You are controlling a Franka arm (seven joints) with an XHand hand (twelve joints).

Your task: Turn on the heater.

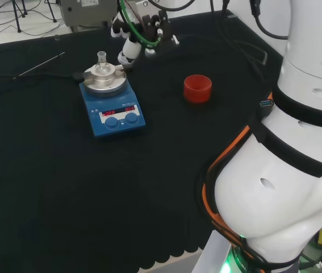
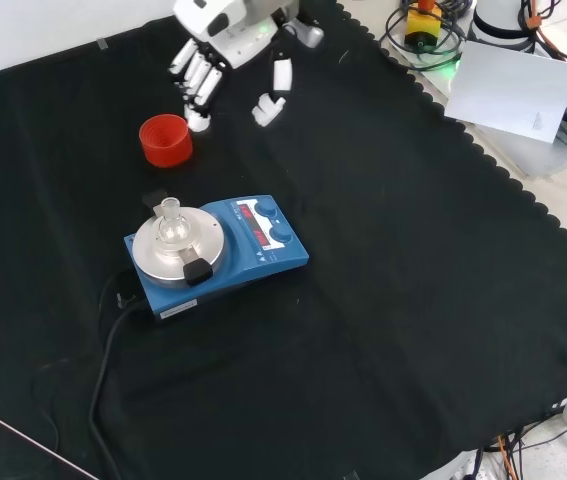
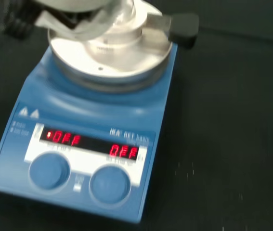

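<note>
Sitting on the black cloth of the desk, the heater is a flat, box-shaped unit in smooth blue plastic with rounded corners. Its round top plate is dull brushed metal, and a small clear glass flask with a short neck stands on that plate. A black clip-like tab sticks out from the plate's rim. On the sloping face, two round blue knobs sit side by side below a white strip with glowing red characters; the wrist view shows this face close, with the knobs smooth and slightly domed. A black cable runs from the back of the unit across the cloth.

The hand hangs above the desk, apart from the heater, near the top of the front view. Its fingers are white with black segments, nearly straight and relaxed, pointing down and holding nothing. In the head view the hand is beyond the heater, just above and behind the plate.

A red ribbed ring, short and cylindrical with an open top, stands on the cloth just below the fingertips in the front view, well apart from the heater. A thin metal rod lies flat on the cloth to the left in the head view.
</note>
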